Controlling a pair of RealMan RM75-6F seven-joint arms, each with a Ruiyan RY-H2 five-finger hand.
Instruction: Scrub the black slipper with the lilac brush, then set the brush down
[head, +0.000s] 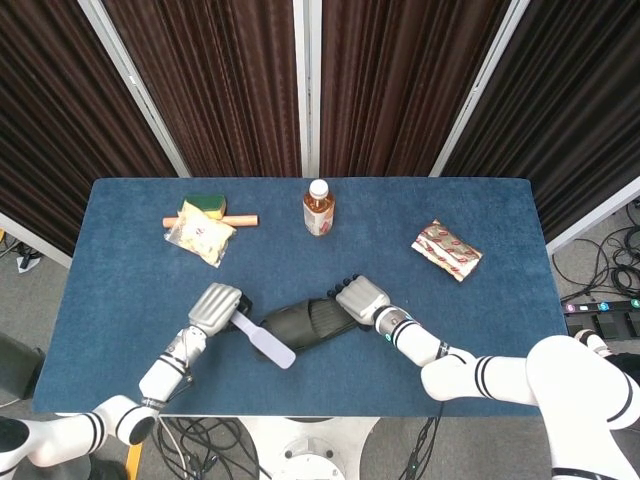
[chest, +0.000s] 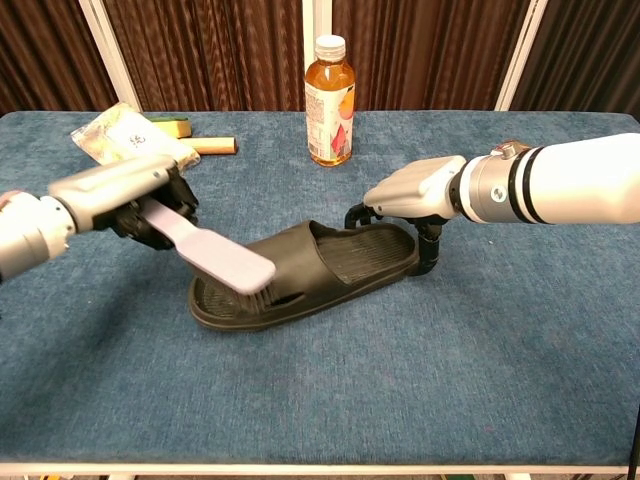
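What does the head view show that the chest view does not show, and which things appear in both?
Only the head view shows the red patterned snack packet at the right of the table, and the floor with cables beside it. Only the chest view shows the ribbed footbed inside the black slipper and the bristles under the lilac brush over its toe end. Both show the left hand holding the brush, the right hand at the slipper's heel, the tea bottle, the sponge, the pale packet and the wooden stick.
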